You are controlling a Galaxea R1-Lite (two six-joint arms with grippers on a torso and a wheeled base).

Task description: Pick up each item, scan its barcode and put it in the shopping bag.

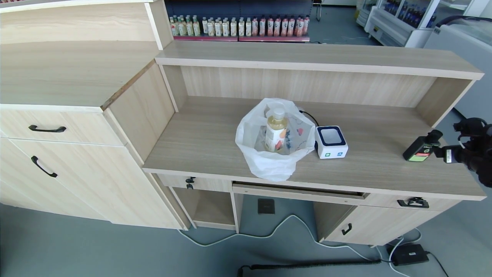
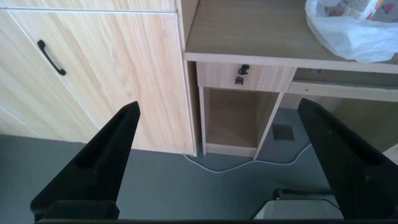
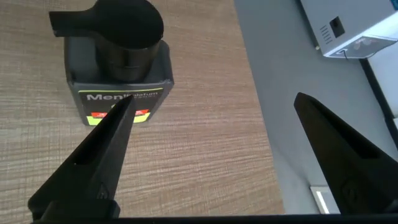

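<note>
A white shopping bag [image 1: 269, 161] stands open at the middle of the wooden counter [image 1: 207, 146], with a tea bottle [image 1: 276, 132] upright inside it. Just to its right sits the white barcode scanner [image 1: 331, 141] with a dark-framed top. A black pump bottle [image 1: 421, 148] with a green and red label stands near the counter's right end. My right gripper [image 1: 446, 153] is open just right of it; in the right wrist view the black pump bottle [image 3: 118, 62] lies beyond one finger [image 3: 93, 168], not between the two. My left gripper [image 2: 219, 104] is held open above counter height, in front of the cabinets.
A raised ledge [image 1: 315, 57] runs over the back of the counter, and a tall cabinet [image 1: 73, 77] walls its left side. A shallow drawer [image 1: 300, 192] sticks out under the front edge. Cables [image 1: 276, 231] lie on the floor.
</note>
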